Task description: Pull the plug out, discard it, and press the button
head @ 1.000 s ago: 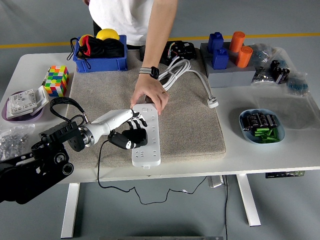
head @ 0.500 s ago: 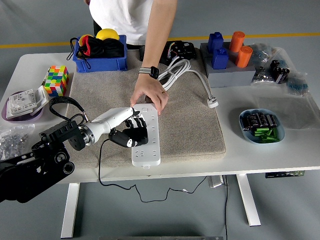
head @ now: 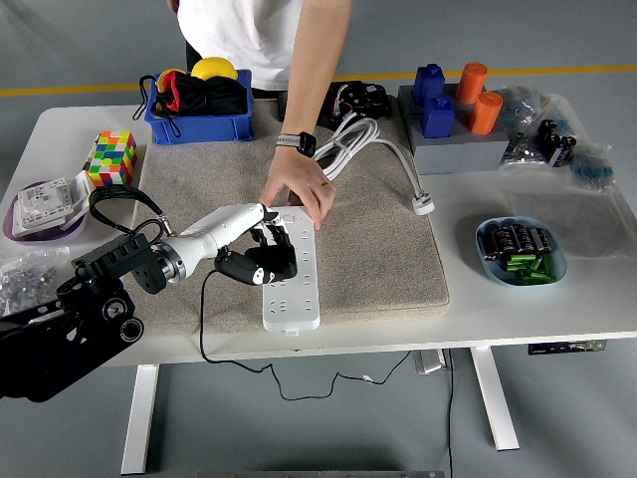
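Observation:
A white power strip [head: 295, 291] lies lengthwise on the beige mat [head: 378, 249]. My left hand [head: 266, 257] has its black fingers curled around a black plug [head: 261, 269] at the strip's middle. The plug's thin black cable [head: 203, 321] hangs from the hand over the table's near edge. I cannot tell whether the plug's pins are still in the socket. A person's hand [head: 299, 189] presses down on the strip's far end. The strip's button does not show. My right arm is out of view.
A blue bin [head: 199, 121] and a colour cube [head: 111, 159] stand at the back left. A purple plate [head: 20, 227] is at the left edge. A white cable with plug [head: 424, 205], a grey block [head: 458, 151] and a blue bowl [head: 492, 261] of batteries are on the right.
My left hand has shifted slightly upward over the strip with the plug. The hanging cable has swung a little. The person's hand has stayed in place.

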You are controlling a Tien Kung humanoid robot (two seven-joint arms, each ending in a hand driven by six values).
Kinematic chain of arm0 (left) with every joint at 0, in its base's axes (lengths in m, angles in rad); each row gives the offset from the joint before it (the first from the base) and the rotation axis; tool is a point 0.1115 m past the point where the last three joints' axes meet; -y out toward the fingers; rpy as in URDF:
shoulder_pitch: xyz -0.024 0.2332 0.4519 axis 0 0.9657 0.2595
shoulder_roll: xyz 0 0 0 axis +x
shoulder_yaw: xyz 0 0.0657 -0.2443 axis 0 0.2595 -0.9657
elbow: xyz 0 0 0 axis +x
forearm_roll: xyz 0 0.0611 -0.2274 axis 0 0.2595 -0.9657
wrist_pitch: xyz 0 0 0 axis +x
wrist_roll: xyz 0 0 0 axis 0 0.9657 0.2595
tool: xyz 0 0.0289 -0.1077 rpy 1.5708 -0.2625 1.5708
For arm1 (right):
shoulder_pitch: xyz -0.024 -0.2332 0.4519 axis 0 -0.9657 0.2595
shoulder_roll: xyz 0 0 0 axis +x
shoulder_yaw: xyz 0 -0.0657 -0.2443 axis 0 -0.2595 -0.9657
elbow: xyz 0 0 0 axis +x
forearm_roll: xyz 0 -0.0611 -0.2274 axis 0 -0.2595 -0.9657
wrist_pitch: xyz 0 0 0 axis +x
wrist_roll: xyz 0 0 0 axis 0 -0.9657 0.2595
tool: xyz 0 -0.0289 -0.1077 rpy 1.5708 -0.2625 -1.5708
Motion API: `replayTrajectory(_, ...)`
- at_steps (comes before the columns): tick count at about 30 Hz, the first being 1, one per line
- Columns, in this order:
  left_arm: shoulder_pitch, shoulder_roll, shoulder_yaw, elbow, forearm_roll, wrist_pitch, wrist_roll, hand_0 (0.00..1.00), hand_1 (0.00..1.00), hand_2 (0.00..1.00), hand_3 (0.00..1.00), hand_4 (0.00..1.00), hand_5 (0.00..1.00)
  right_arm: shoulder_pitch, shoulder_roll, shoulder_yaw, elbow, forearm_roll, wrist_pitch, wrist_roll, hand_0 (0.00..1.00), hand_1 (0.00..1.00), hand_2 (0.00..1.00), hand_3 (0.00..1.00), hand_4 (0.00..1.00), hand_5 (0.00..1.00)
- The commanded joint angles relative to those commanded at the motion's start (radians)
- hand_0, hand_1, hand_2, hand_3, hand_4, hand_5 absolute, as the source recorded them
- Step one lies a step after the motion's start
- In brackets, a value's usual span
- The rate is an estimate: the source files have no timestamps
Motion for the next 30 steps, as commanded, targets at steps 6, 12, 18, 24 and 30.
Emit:
replayTrajectory(6, -0.011, -0.003, -0.04, 0.024, 0.007, 0.006, -0.007, 0.527, 0.234, 0.287, 0.51, 0.603, 0.002, 0.001, 0.0, -0.002, 0.0, 0.002, 0.0, -0.001, 0.751, 0.661, 0.652, 0.62, 0.662, 0.504)
replayTrajectory(12, -0.031, -0.028, -0.073, 0.151, 0.035, 0.021, -0.028, 0.544, 0.238, 0.291, 0.515, 0.613, 0.002, 0.002, 0.001, -0.006, 0.0, 0.006, -0.001, 0.001, 0.75, 0.661, 0.651, 0.62, 0.662, 0.503)
replayTrajectory(18, -0.048, -0.052, -0.08, 0.261, 0.027, 0.031, -0.046, 0.548, 0.248, 0.296, 0.519, 0.613, 0.002, 0.001, 0.002, -0.005, 0.0, 0.004, -0.001, -0.001, 0.749, 0.661, 0.651, 0.62, 0.662, 0.504)
replayTrajectory(24, -0.058, -0.063, -0.067, 0.327, 0.013, 0.025, -0.045, 0.563, 0.326, 0.344, 0.563, 0.648, 0.002, 0.002, 0.001, -0.006, 0.0, 0.006, -0.002, 0.0, 0.749, 0.661, 0.651, 0.62, 0.662, 0.504)
replayTrajectory(30, -0.063, -0.061, -0.059, 0.357, 0.011, 0.013, -0.038, 0.599, 0.407, 0.409, 0.596, 0.679, 0.002, 0.002, 0.002, -0.004, 0.0, 0.005, -0.001, -0.001, 0.75, 0.661, 0.651, 0.62, 0.663, 0.504)
